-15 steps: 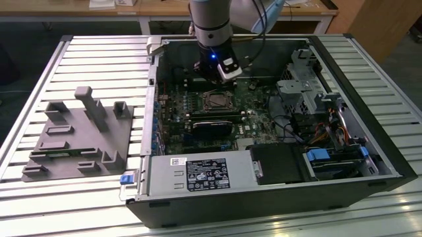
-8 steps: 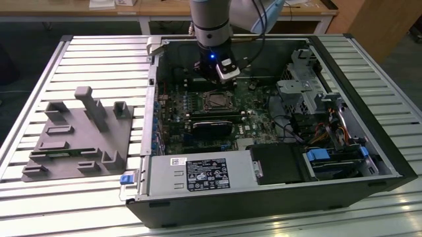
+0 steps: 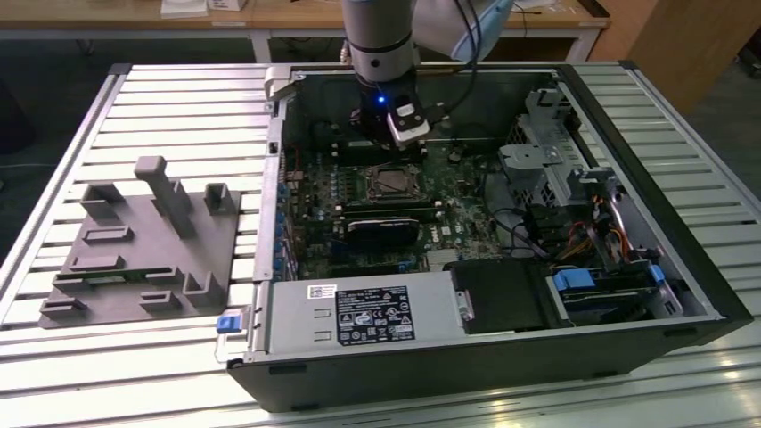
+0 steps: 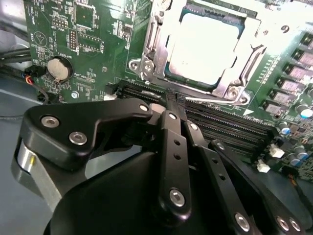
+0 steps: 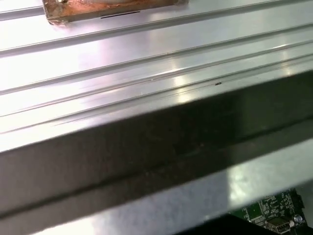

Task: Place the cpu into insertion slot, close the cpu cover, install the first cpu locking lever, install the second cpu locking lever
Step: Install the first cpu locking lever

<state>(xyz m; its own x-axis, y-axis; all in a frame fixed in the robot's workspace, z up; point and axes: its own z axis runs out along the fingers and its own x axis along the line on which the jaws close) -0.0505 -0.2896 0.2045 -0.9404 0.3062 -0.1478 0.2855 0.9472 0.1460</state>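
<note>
cpu (image 4: 208,46) on the circuit board (image 4: 98,73) inside the computer case (image 3: 476,361); fixture block (image 3: 143,250) at the exterior view's left

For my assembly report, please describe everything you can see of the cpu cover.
The cpu cover is a thin frame of shiny silver metal with a square window. In the second wrist view it lies flat, closed around the pale cpu, which shows through the window. Screws sit at two corners, and green circuit board surrounds it. The gripper hangs close beside it; no contact shows.
</note>
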